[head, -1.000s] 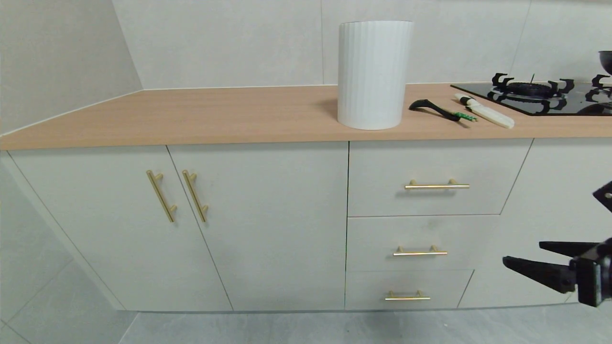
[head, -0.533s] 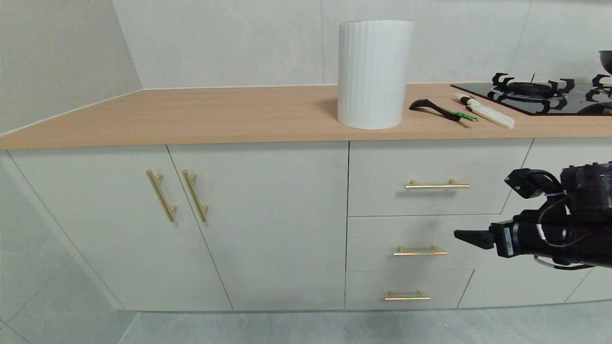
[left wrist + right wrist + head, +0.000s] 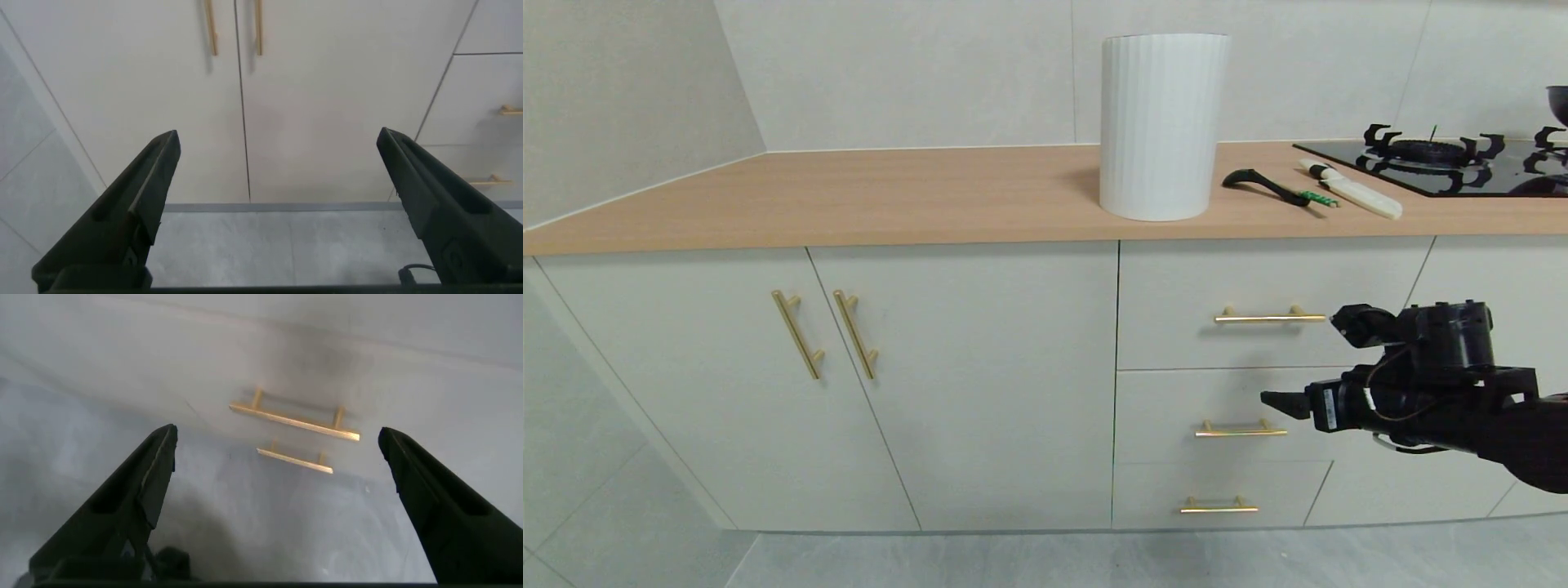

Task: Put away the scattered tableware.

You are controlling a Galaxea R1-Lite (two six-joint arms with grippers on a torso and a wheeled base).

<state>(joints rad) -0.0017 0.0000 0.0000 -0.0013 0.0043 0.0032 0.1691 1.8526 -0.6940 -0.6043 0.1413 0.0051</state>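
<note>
The right gripper [image 3: 276, 441] has come down and closer to the middle drawer handle [image 3: 1241, 430], jaws wide apart. It may be about to pull that drawer out. The left gripper [image 3: 278, 143] is open too. The black ladle [image 3: 1262, 186] and white knife [image 3: 1352, 190] lie untouched on the countertop [image 3: 890, 196].

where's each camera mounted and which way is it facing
Head view: on the robot's head, facing forward and down at the countertop, cabinet doors and drawers; the right tool and its arm show.
Left wrist view: on the left wrist, facing the cabinet doors and floor; the open left tool frames it.
Right wrist view: on the right wrist, facing two drawer handles, framed by the open right tool.
Shared: head and left wrist views both show the door handles; head and right wrist, the drawer handles.
</note>
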